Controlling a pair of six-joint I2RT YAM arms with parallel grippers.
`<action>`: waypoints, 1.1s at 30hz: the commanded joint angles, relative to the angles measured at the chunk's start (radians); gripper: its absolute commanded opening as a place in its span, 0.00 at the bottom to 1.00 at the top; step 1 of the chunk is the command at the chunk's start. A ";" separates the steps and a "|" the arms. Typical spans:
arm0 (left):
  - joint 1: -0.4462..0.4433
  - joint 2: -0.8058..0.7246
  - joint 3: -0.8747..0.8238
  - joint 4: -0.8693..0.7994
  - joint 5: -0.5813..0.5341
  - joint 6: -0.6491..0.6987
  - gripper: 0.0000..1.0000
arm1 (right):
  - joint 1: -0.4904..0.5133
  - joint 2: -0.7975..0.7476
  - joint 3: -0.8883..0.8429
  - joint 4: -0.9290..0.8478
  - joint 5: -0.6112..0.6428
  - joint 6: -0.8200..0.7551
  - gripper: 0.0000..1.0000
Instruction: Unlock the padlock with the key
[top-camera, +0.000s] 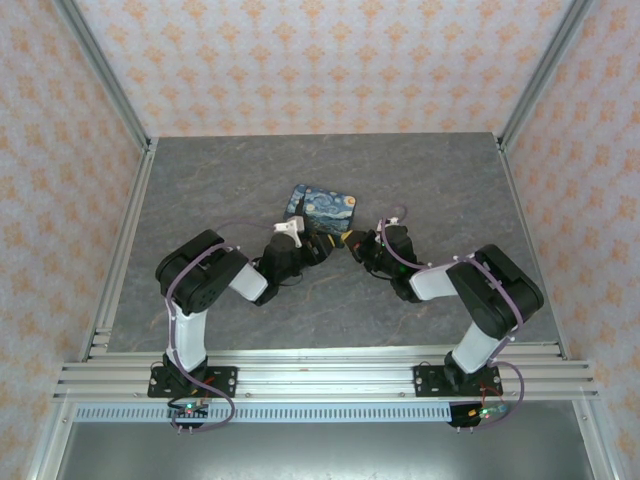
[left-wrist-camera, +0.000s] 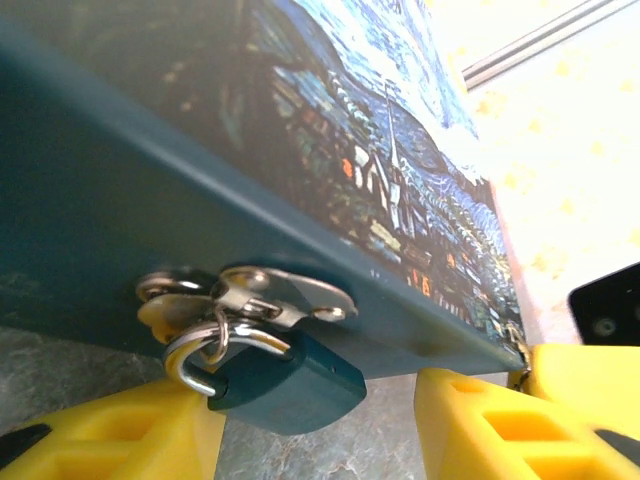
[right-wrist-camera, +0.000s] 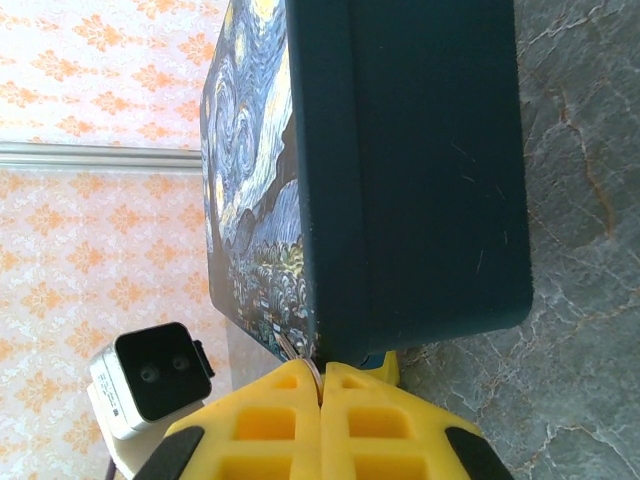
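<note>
From above, the box (top-camera: 325, 208) lies mid-scene. Left wrist: my left gripper (left-wrist-camera: 315, 430) stands open astride the padlock (left-wrist-camera: 290, 385), which hangs off the box's hasp (left-wrist-camera: 285, 295); I'd steady its body squarely. Right wrist: my right gripper (right-wrist-camera: 320, 385) is pinched closed, perhaps on the key; hard to tell.

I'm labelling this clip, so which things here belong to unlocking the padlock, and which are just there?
Belongs to the job: padlock, the latch it hangs on, painted box, left tool straddling the padlock, shut right tool.
Just there: table, patterned walls, metal rails.
</note>
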 joint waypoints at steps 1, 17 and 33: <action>-0.018 0.019 -0.041 0.122 -0.021 -0.113 0.52 | 0.001 0.028 0.002 -0.031 -0.003 -0.002 0.00; -0.033 0.022 -0.049 0.075 -0.195 -0.181 0.54 | 0.000 0.039 -0.010 -0.003 -0.003 0.007 0.00; -0.046 -0.018 -0.012 -0.166 -0.305 -0.158 0.44 | 0.001 0.047 -0.009 0.003 -0.002 0.013 0.00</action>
